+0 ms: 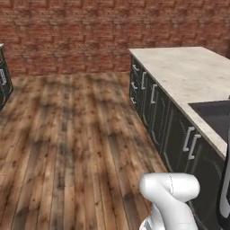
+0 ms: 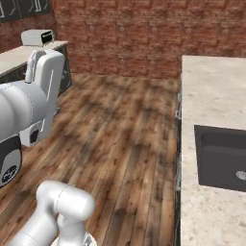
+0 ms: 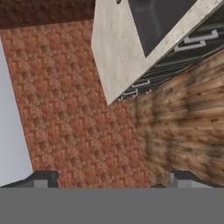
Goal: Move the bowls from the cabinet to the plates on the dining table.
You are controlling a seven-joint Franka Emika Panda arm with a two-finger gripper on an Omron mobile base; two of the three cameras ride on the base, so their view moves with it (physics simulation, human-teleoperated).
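My gripper (image 3: pixel 113 179) is open, its two dark fingertips (image 3: pixel 43 178) far apart with nothing between them. It looks along the red brick wall (image 3: pixel 74 109) towards a corner of the dining table (image 3: pixel 113 57). That table is a large island with a beige speckled top (image 1: pixel 188 72) over dark drawer fronts (image 1: pixel 152 99). It stands to the right of the base (image 2: pixel 211 96). The lower edge of the dark wall cabinet (image 2: pixel 24 7) shows at the far left, with its inside hidden. The bowls and the plates are out of view.
A dark sink basin (image 2: pixel 221 158) is set into the island top. A counter with a toaster (image 2: pixel 38 37) stands at the far left. A dark low unit (image 1: pixel 3 83) sits at the left edge. Wooden floor (image 1: pixel 76 134) lies open between them.
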